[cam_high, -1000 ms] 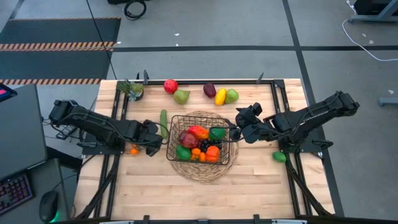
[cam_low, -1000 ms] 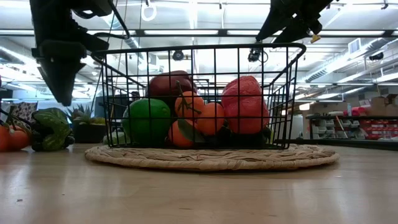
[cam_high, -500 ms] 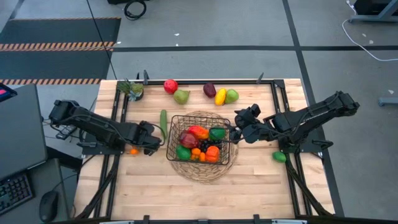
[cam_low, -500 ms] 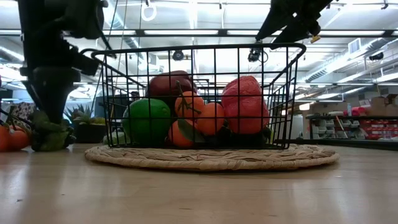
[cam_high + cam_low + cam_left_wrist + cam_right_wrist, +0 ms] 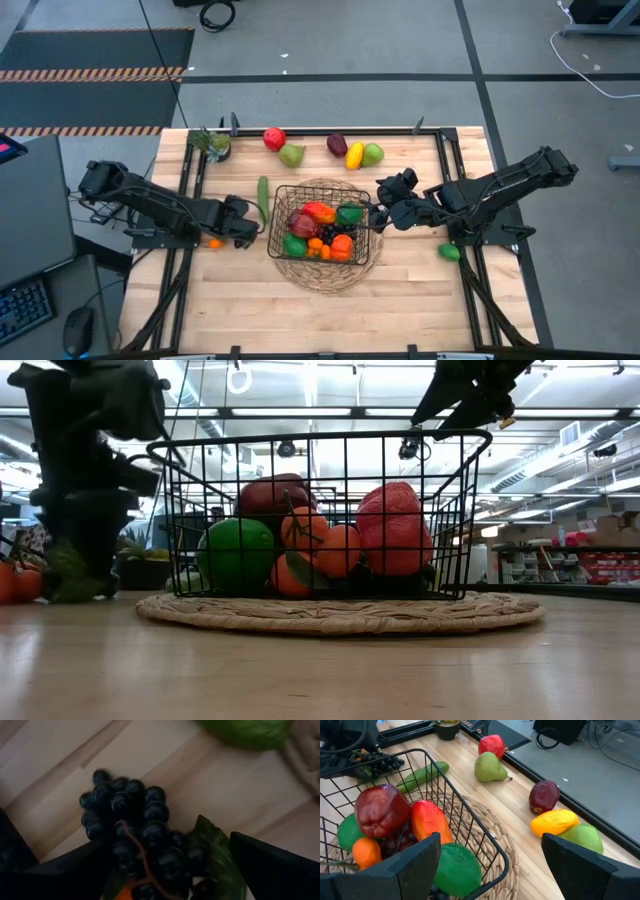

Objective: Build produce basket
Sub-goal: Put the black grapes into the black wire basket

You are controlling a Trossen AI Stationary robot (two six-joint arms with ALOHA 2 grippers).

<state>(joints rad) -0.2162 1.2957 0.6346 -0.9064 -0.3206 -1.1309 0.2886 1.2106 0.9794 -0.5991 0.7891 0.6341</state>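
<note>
Black wire mesh marks your basket [image 5: 320, 222], which sits on a round woven mat [image 5: 322, 270] at the middle of the wooden tabletop [image 5: 400, 290]. Inside it you can count a dark red apple [image 5: 381, 810], a red-orange mango [image 5: 430, 822], two green fruits [image 5: 238, 555] and several small oranges [image 5: 335, 550]. Your left tool [image 5: 240, 232] is low at the tabletop just left of the basket; in the left wrist view its fingers [image 5: 272, 867] are spread on either side of a bunch of dark grapes [image 5: 140, 837] with a green leaf, released and not closed on the bunch. A bit of orange [image 5: 215, 242] shows just beside that tool. A green cucumber [image 5: 263, 196] lies on the tabletop between the left tool and the basket's far left corner. Your right tool [image 5: 385, 212] is held at the basket's right rim, above the tabletop, fingers [image 5: 580, 862] wide apart and gripping nothing. Along the far edge you have, left to right, a small potted plant [image 5: 213, 143], a red apple [image 5: 274, 138], a green pear [image 5: 292, 155], a purple plum [image 5: 337, 145], a yellow lemon [image 5: 354, 155] and a second green fruit [image 5: 373, 154]. One more green piece [image 5: 449, 252] lies near the right edge, beside the right arm's base.
</note>
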